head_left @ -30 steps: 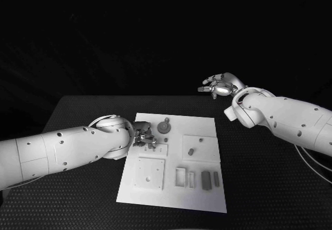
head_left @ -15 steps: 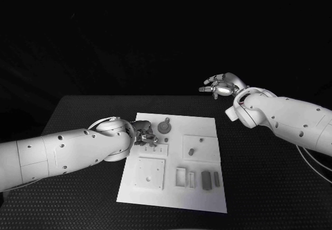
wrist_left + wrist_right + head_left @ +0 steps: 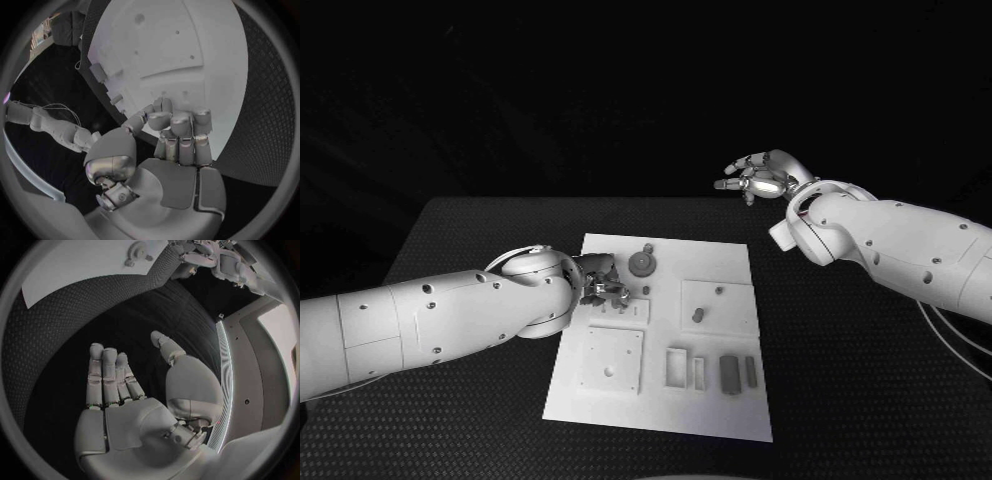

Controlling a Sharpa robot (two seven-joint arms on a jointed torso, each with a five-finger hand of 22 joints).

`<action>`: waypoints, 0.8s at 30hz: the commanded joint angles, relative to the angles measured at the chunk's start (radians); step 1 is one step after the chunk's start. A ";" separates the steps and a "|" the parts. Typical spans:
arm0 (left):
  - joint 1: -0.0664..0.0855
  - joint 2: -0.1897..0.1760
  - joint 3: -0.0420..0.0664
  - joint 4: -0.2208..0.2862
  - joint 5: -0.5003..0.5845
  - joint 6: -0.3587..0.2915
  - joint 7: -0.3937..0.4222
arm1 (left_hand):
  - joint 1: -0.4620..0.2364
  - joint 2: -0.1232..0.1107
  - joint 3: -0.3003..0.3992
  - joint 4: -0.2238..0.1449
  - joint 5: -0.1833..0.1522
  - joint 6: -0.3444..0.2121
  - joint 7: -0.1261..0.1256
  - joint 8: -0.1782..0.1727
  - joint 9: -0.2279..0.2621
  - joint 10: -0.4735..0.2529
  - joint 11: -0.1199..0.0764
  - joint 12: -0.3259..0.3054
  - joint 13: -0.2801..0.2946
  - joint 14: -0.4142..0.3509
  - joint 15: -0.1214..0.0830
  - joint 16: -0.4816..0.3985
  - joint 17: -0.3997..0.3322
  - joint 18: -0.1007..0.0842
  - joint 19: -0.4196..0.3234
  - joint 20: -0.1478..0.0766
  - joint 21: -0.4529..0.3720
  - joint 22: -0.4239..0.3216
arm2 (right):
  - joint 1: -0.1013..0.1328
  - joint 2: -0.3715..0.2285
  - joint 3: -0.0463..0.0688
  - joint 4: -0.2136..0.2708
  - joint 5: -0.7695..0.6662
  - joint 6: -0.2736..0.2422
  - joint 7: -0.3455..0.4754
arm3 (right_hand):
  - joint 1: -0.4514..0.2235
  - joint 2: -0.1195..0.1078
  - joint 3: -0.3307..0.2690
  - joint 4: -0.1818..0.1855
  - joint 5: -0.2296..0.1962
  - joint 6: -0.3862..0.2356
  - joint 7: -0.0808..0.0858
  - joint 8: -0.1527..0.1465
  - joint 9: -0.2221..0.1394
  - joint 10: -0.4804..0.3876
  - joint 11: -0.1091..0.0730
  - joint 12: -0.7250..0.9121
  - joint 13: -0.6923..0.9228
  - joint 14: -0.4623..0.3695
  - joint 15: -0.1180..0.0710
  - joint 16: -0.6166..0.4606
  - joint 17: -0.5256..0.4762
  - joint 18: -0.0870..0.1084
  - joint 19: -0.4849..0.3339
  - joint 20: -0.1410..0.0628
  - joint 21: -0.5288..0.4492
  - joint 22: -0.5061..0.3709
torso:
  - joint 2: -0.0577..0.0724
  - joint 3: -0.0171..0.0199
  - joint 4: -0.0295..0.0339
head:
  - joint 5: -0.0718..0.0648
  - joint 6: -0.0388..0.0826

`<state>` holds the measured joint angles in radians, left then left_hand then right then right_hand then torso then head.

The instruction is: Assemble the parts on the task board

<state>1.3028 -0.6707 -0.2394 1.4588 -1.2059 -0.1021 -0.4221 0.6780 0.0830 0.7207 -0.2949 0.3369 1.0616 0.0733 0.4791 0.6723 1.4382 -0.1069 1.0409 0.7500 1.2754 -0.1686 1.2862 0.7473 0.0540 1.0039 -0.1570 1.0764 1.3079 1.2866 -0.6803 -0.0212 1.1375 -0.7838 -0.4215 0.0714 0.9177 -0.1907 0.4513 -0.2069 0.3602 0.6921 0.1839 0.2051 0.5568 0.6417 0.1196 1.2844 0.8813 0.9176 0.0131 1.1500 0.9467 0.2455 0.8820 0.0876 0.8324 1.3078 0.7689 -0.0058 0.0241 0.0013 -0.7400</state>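
The left hand (image 3: pixel 599 283) sits low over the left edge of the task board (image 3: pixel 718 420), its fingers (image 3: pixel 181 125) curled inward and bunched together. We cannot tell whether a small part is pinched at the fingertips: in the left wrist view the curled fingers hide what lies under them, and in the head view the hand merges with the board's features. We judge that this low, closed posture suits either seating or picking a small piece at that spot.

The right hand (image 3: pixel 759 176) is held low and well apart from the board, beyond the far right of the table (image 3: pixel 473 225). In the right wrist view its fingers (image 3: pixel 106 375) lie straight and side by side, the thumb stands apart, and the palm holds nothing. We read this as a parked pose that keeps the arm away from the working area.

On the board we see a round grey part (image 3: pixel 642 264) near the far edge, just beside the left hand, and a small grey peg (image 3: pixel 697 316) standing in a raised square block (image 3: pixel 718 303). Two dark elongated parts (image 3: pixel 730 374) lie near the front edge, beside a row of rectangular slots (image 3: pixel 678 366). A square plate (image 3: pixel 613 362) with a centre hole occupies the near left. Since several pieces lie loose, we judge that the assembly is not finished.
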 commanded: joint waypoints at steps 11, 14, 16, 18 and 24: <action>-0.004 0.003 0.000 -0.003 -0.005 0.045 0.007 | 0.016 0.008 0.032 0.025 0.004 0.179 -0.104 0.003 0.000 -0.028 -0.033 0.004 -0.002 0.012 -0.019 0.005 -0.002 0.015 0.003 -0.113 0.005 0.015 | -0.001 0.000 0.001 0.001 -0.001 0.013 0.007 | -0.004 0.006 -0.003 -0.005 0.006 0.005 0.044 0.005 -0.002 -0.008 0.001 0.007 -0.003 -0.007 0.002 0.007 -0.003 0.016 0.000 0.006 -0.004 0.017 | 0.000 0.0002 -0.0005 | 0.001 -0.002; -0.007 0.003 0.000 -0.004 -0.005 0.046 0.006 | 0.016 0.008 0.032 0.025 0.004 0.179 -0.104 0.003 0.000 -0.028 -0.033 0.005 -0.002 0.011 -0.019 0.005 -0.002 0.015 0.003 -0.113 0.005 0.015 | -0.001 0.000 0.001 0.001 -0.001 0.013 0.007 | -0.005 0.006 -0.003 -0.004 0.006 0.005 0.044 0.005 -0.002 -0.008 0.001 0.008 -0.004 -0.007 0.002 0.007 -0.003 0.016 0.000 0.006 -0.004 0.017 | 0.000 0.0003 -0.0002 | 0.000 -0.003; -0.009 0.004 0.000 -0.005 -0.005 0.046 0.006 | 0.016 0.008 0.032 0.025 0.004 0.179 -0.104 0.003 0.000 -0.028 -0.033 0.005 -0.002 0.011 -0.019 0.005 -0.002 0.015 0.003 -0.113 0.005 0.015 | -0.001 0.000 0.001 0.001 0.000 0.014 0.008 | -0.005 0.007 -0.004 -0.004 0.006 0.005 0.044 0.006 -0.003 -0.008 0.001 0.008 -0.005 -0.007 0.002 0.007 -0.003 0.016 0.000 0.006 -0.004 0.017 | 0.000 0.0002 0.0001 | 0.000 -0.003; -0.009 0.004 0.000 -0.006 -0.005 0.046 0.005 | 0.016 0.008 0.032 0.025 0.004 0.179 -0.104 0.003 0.000 -0.029 -0.033 0.005 -0.002 0.011 -0.019 0.005 -0.002 0.015 0.003 -0.113 0.005 0.015 | -0.002 0.001 0.001 0.001 0.000 0.014 0.008 | -0.005 0.007 -0.004 -0.004 0.006 0.005 0.044 0.006 -0.003 -0.008 0.001 0.008 -0.005 -0.007 0.002 0.007 -0.004 0.016 0.000 0.006 -0.004 0.017 | 0.000 0.0001 -0.0001 | 0.000 -0.003; -0.013 0.003 0.000 -0.006 -0.010 0.057 -0.001 | 0.016 0.008 0.032 0.026 0.002 0.178 -0.104 0.003 0.000 -0.029 -0.033 0.005 -0.002 0.011 -0.019 0.005 -0.003 0.015 0.003 -0.113 0.006 0.015 | -0.002 0.000 0.001 0.001 0.000 0.014 0.008 | -0.005 0.007 -0.004 -0.004 0.006 0.005 0.044 0.006 -0.003 -0.008 0.001 0.009 -0.005 -0.007 0.002 0.008 -0.004 0.016 0.000 0.006 -0.004 0.018 | 0.000 0.0005 -0.0002 | 0.000 -0.004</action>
<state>1.2932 -0.6689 -0.2376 1.4516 -1.2074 -0.0696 -0.4219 0.6781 0.0830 0.7267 -0.2925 0.3394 1.0617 0.0733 0.4794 0.6712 1.4382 -0.1068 1.0408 0.7492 1.2741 -0.1699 1.2862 0.7452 0.0540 1.0040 -0.1570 1.0763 1.3076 1.2850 -0.6801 -0.0212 1.1375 -0.7836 -0.4200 0.0714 0.9177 -0.1907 0.4514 -0.2069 0.3602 0.6921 0.1839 0.2051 0.5549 0.6417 0.1196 1.2884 0.8773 0.9176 0.0131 1.1537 0.9439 0.2503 0.8821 0.0876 0.8324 1.3078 0.7690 -0.0055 0.0238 0.0010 -0.7438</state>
